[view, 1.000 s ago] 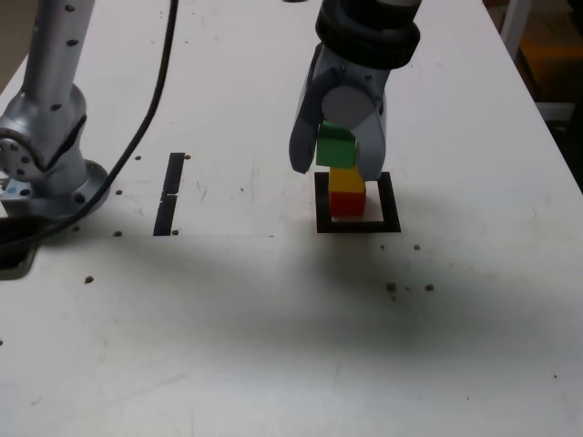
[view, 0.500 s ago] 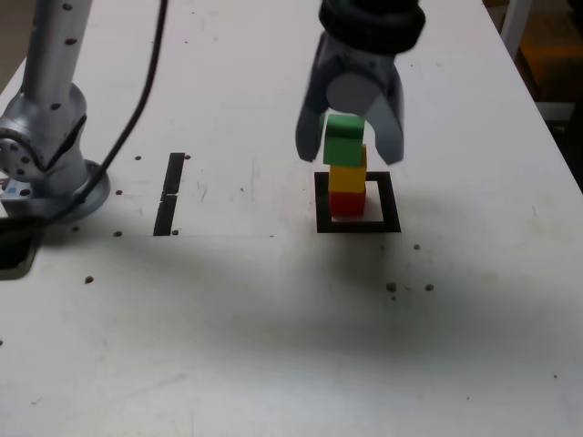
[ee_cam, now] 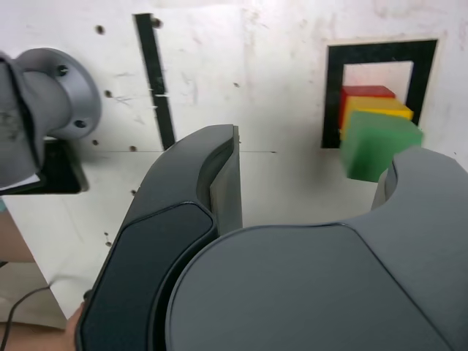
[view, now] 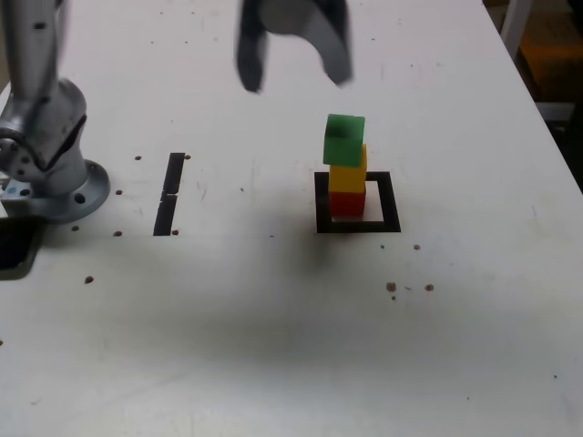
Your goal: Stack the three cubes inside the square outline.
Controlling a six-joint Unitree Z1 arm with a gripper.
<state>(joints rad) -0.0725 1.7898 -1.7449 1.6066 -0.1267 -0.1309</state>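
The grey gripper [view: 293, 64] is raised above the white tabletop [view: 273, 346], its fingers [view: 250, 56] spread apart and holding nothing. Below the fingers and toward the exterior view's right stands the three-block stack: the small solid red cube [view: 345, 203] at the bottom, the yellow cube [view: 348, 175] on it, the slightly larger green cube [view: 343, 139] on top, turned slightly askew. The stack sits inside the black tape square outline [view: 390, 201], clear of the fingers.
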